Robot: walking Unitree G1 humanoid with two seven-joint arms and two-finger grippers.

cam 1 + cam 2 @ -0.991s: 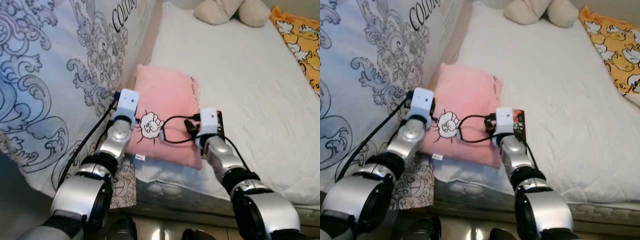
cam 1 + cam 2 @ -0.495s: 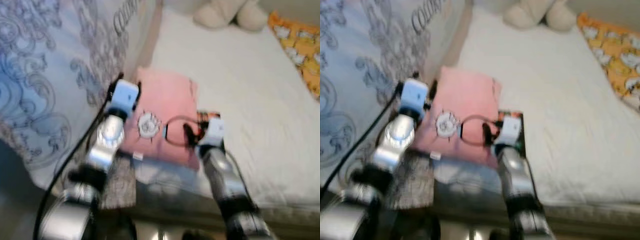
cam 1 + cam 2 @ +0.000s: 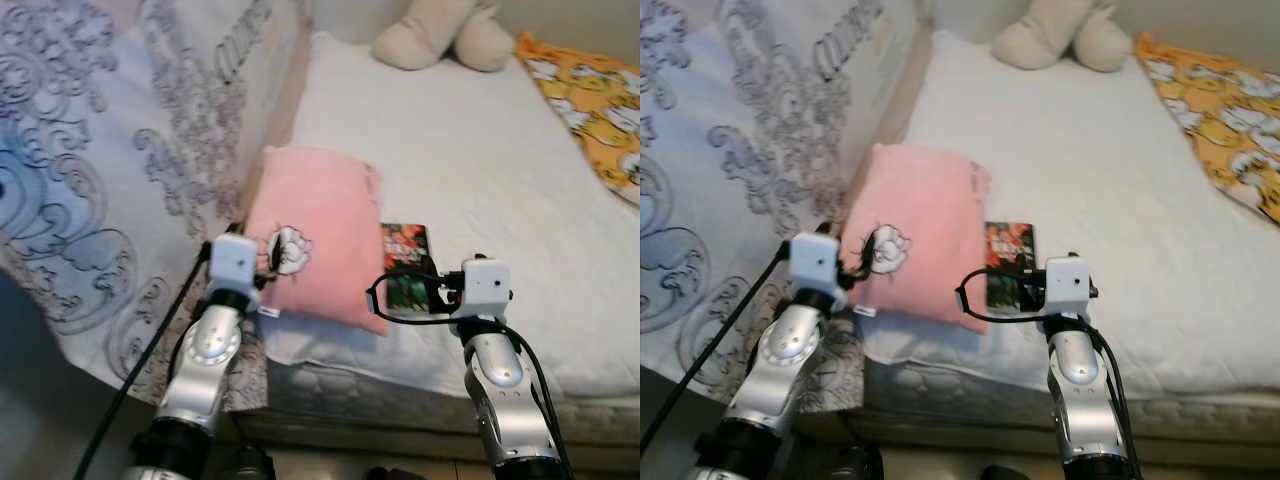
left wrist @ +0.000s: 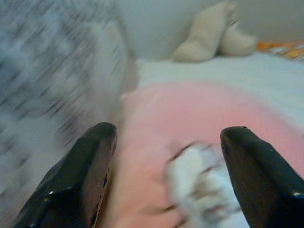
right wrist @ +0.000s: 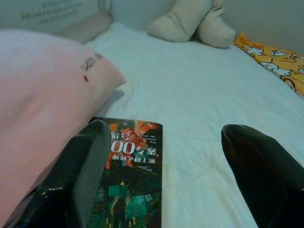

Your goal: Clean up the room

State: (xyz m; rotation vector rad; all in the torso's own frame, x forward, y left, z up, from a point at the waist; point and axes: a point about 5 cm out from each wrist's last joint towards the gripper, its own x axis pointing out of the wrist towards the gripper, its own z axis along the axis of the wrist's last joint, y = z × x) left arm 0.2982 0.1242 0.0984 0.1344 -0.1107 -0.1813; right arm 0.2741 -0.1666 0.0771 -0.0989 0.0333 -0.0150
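Observation:
A pink pillow (image 3: 318, 230) with a small white cartoon print lies on the white mattress (image 3: 480, 150) near its front edge. A dark book (image 3: 405, 268) with red and green cover art lies flat against the pillow's right side. My left gripper (image 4: 168, 129) is open at the pillow's near left corner, the pillow (image 4: 190, 114) lying blurred between its fingers (image 4: 80, 180). My right gripper (image 5: 164, 128) is open and low over the bed's front edge. It points level toward the head of the bed, with nothing held between its fingers (image 5: 85, 166).
A flat cloth (image 3: 100, 150) with a grey-blue scroll pattern hangs upright along the bed's left side. A beige plush toy (image 3: 440, 35) sits at the head of the bed. An orange cartoon-print blanket (image 3: 590, 90) lies at the far right. White sheet spreads right of the book.
The whole view has shifted and was blurred half a second ago. The left gripper has drawn back toward the bed's front edge, the right one has moved right, off the pillow, and the book now lies uncovered.

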